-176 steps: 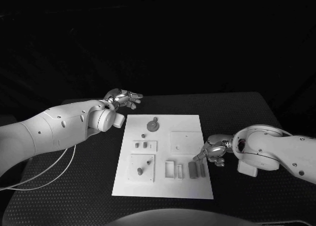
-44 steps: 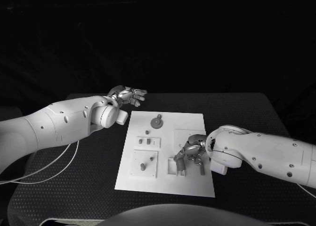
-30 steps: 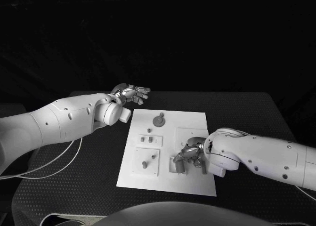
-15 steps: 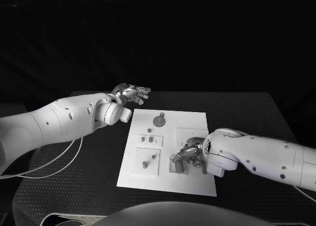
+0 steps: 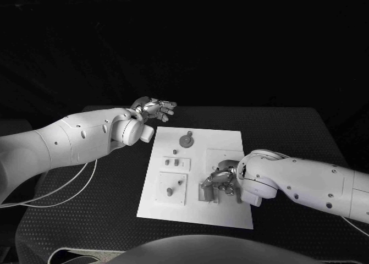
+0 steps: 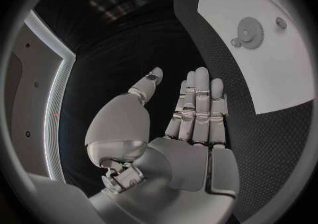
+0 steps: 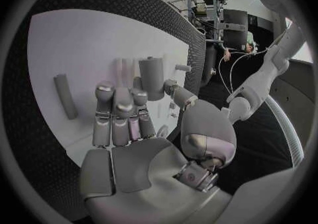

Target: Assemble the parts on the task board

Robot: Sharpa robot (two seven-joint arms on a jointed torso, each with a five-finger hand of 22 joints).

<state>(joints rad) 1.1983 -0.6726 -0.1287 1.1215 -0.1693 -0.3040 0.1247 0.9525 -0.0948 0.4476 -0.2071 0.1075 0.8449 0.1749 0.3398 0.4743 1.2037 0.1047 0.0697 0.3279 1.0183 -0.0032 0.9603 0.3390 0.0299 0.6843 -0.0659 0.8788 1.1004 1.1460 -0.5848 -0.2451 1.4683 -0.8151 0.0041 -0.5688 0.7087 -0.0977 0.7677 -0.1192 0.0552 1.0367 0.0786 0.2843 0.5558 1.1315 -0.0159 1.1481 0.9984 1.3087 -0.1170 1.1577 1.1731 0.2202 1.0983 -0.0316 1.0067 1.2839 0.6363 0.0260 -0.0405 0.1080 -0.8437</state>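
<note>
The white task board (image 5: 192,212) lies in the middle of the table. My right hand (image 5: 219,180) hangs low over its near middle, by the pale slots. Thumb and fingertips pinch a grey block (image 7: 151,78), which lies level over the slots. A second grey bar (image 7: 64,96) lies flat on the board beside the hand. My left hand (image 5: 154,110) hovers past the board's far left corner, fingers straight and apart, holding nothing. A round gear part (image 5: 185,143) sits near the far edge.
Small pegs (image 5: 172,162) stand in a plate at the board's left, with two more pieces (image 5: 169,192) in the plate nearer me. The left wrist view shows the gear (image 6: 250,29) on the board (image 6: 265,70). Black matting surrounds the board.
Since the earliest frame the right hand has come from the board's right edge to the slots near its middle, carrying a grey block. In the last half second it has barely moved. The left hand holds still.
</note>
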